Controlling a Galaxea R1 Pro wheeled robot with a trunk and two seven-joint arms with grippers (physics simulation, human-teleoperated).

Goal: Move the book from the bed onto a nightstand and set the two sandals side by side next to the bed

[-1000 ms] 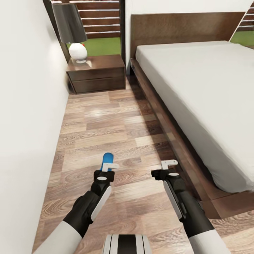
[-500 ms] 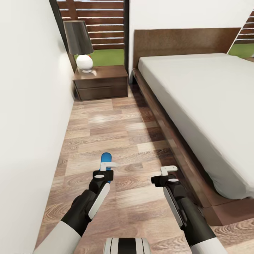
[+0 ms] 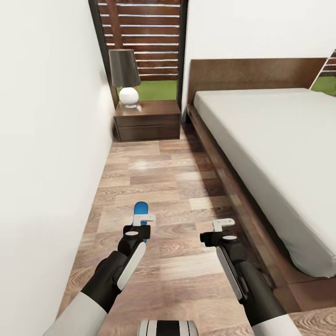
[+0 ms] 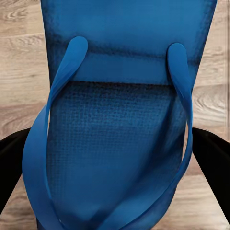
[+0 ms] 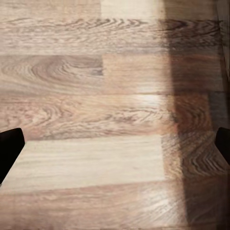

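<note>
My left gripper [image 3: 142, 216] is shut on a bright blue sandal [image 3: 140, 208], held just above the wood floor between the left wall and the bed. In the left wrist view the sandal [image 4: 120, 143] is seen strap side up, with the black fingers [image 4: 10, 165] against its two edges. My right gripper [image 3: 223, 225] hangs open and empty over the floor beside the bed frame, its fingers [image 5: 8, 151] spread wide. The bed [image 3: 280, 149], with a grey mattress and dark brown frame, runs along the right. A dark brown nightstand [image 3: 148, 126] stands ahead by the headboard. The book is out of view.
A white wall [image 3: 46, 140] closes the left side, leaving a narrow strip of plank floor [image 3: 158, 172] up to the nightstand. A lamp [image 3: 126, 77] with a dark shade and white base stands on the nightstand. Behind it is a black-framed window [image 3: 144, 37].
The whole view has shifted, so the nightstand, lamp and bed now look farther off and more to the right. Both arms keep their pose, and the sandal stays in my left gripper.
</note>
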